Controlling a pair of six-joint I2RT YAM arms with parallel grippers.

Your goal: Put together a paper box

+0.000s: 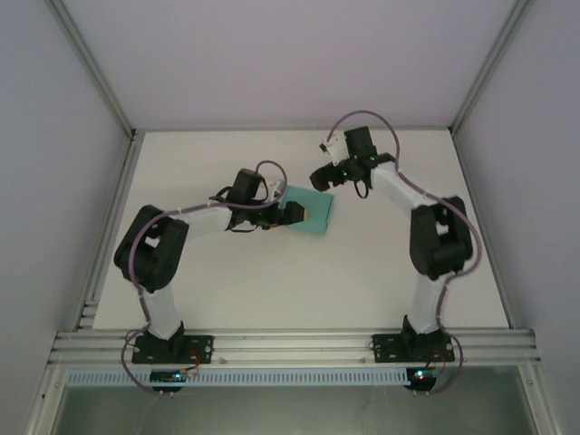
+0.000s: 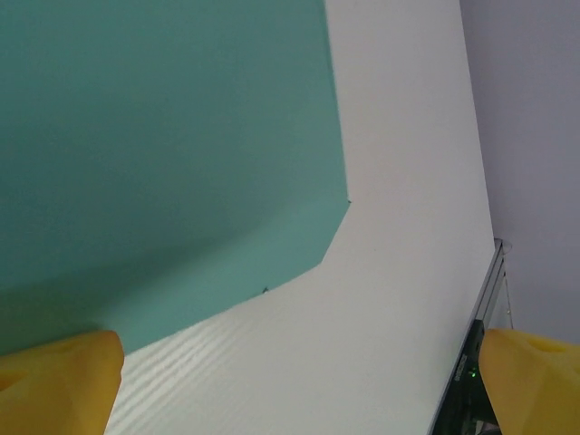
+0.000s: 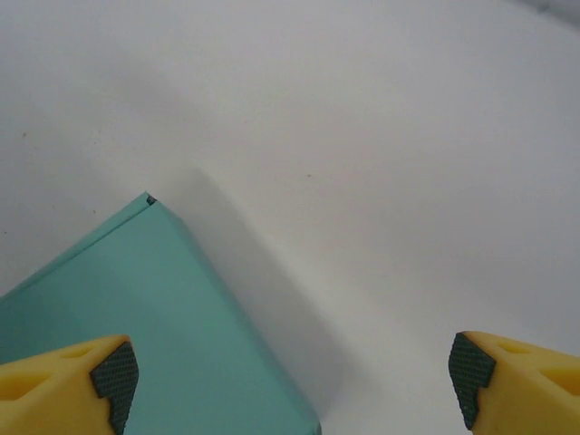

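Assembly is judged to be at a folding step. The paper box [image 1: 319, 210] is seen lying on the bench [image 1: 272, 290], a little toward 12 o'clock from its middle, and whether it is fully squared up cannot be told. The left pincer [image 1: 297, 214] is placed at the box's 9 o'clock side and the right pincer [image 1: 321, 181] at its 12 o'clock edge. Both are held spread wide, with nothing pinched.

In the left wrist view a flat panel with a clipped corner is seen ahead of the yellow fingers [image 2: 54, 381]. In the right wrist view a creased ridge is seen running toward 5 o'clock.

For a clean fold, the card would best be steadied by one pincer while the other works. Pressure should be applied along a crease, not across a panel, since thin card is likely to buckle. Any closing on an edge should be made gently and squarely, so that the box is not skidded across the smooth bench.
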